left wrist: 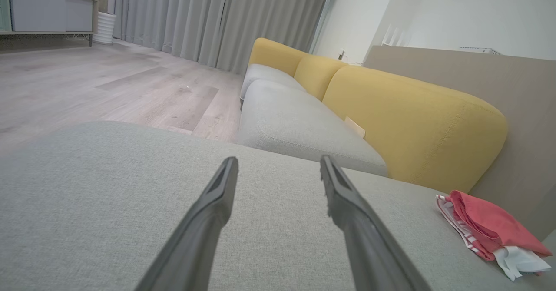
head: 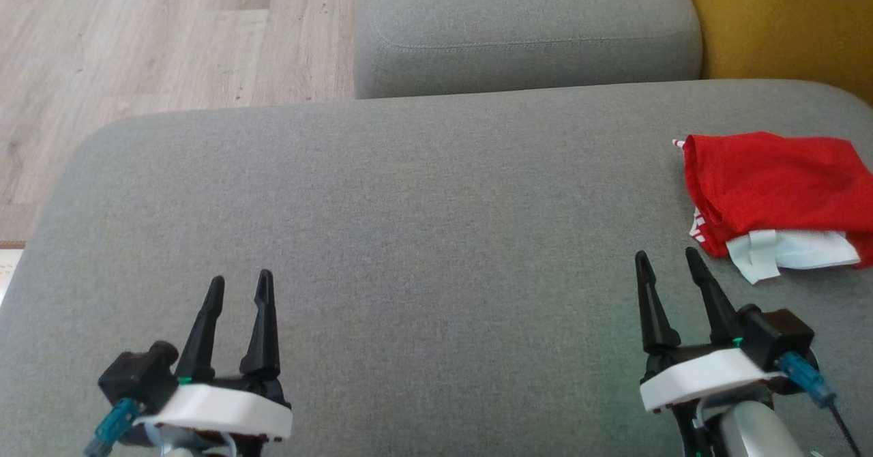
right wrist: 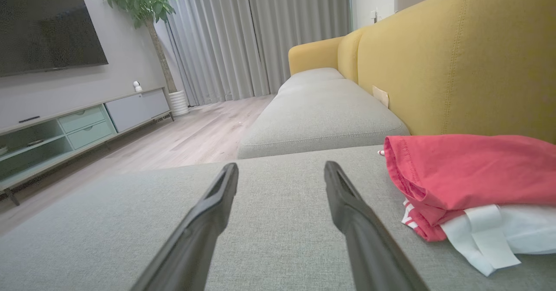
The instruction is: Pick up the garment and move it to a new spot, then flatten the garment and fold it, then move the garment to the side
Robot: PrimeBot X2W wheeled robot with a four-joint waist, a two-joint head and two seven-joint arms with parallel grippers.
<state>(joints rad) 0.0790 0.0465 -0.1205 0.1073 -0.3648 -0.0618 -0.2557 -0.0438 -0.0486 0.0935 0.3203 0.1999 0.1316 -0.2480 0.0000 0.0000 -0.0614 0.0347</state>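
Lying folded by the right edge of the wide grey fabric seat cushion [head: 409, 239], the red cloth garment [head: 771, 184] shows white fabric and a red-and-white striped trim at its near side. The left gripper [head: 241, 277] is over the cushion's near left part, well apart from the garment, its two dark fingers spread over bare fabric. The right gripper [head: 667, 254] is over the near right part, fingers likewise apart, its tips near the garment's near left corner but not touching it. A second grey cushion [head: 525, 27] adjoins the far edge, beside a mustard-yellow upholstered backrest [head: 784, 13] and pale wooden floor [head: 136, 34].
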